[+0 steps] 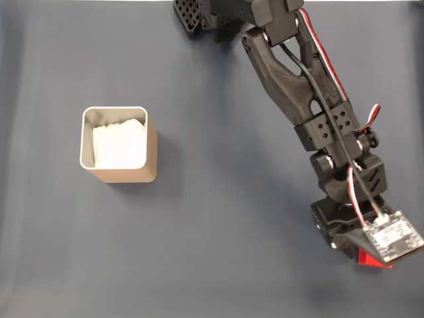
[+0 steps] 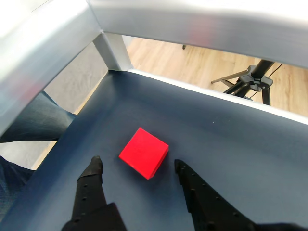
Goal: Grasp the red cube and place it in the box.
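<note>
The red cube (image 2: 144,152) lies flat on the dark blue table mat, in the middle of the wrist view. My gripper (image 2: 137,162) is open, its two black fingers on either side of the cube's near part without touching it. In the fixed view, only a red corner of the cube (image 1: 366,258) peeks out under the wrist camera board at the lower right, where the gripper (image 1: 361,248) is mostly hidden. The box (image 1: 119,144), tan with a pale grey rim and white lining, stands upright at the left, far from the arm.
The black arm (image 1: 298,79) stretches from the top centre down to the lower right in the fixed view. The wrist view shows the table's far edge (image 2: 216,91), an aluminium frame post (image 2: 113,50), a wooden floor, a tripod (image 2: 252,82) and a person's jeans-clad leg (image 2: 33,120) at left.
</note>
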